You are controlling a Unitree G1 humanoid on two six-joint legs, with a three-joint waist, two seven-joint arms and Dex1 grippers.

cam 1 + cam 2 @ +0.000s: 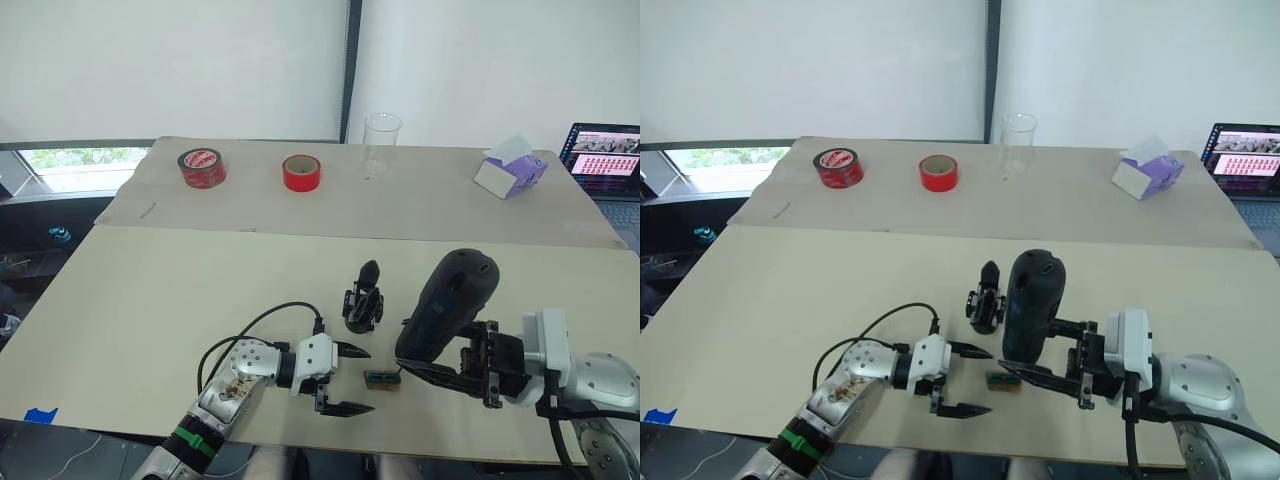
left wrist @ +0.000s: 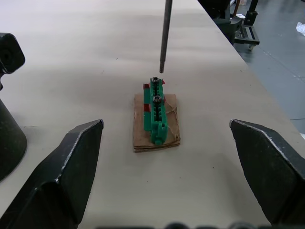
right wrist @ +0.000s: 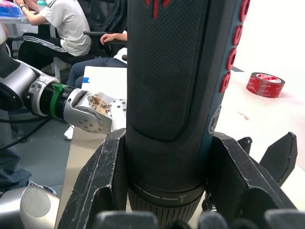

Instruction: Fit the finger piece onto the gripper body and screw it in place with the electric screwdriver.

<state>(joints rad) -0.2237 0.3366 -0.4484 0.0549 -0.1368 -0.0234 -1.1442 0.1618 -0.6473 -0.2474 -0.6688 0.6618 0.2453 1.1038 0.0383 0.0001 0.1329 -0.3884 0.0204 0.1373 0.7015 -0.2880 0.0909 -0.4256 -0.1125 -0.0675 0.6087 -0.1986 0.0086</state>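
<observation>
My right gripper (image 1: 440, 355) is shut on the electric screwdriver (image 1: 447, 298), a thick dark tool with red lettering (image 3: 171, 71) held tilted over the table's front. Its thin metal bit (image 2: 165, 36) ends just above the far end of a small green-and-brown block (image 2: 156, 114). My left gripper (image 1: 366, 380) stands open on either side of that block (image 1: 382, 378), its fingers (image 2: 66, 176) touching nothing. The gripper body (image 1: 363, 300), black with one pointed finger sticking up, stands just behind the block. The finger piece is on the gripper body.
At the back of the table stand two red tape rolls (image 1: 202, 167) (image 1: 301, 172), a clear glass (image 1: 381, 140), a purple-and-white tissue box (image 1: 510, 168) and a laptop (image 1: 605, 160). People sit beyond the table (image 3: 62, 24). The front edge is close under both grippers.
</observation>
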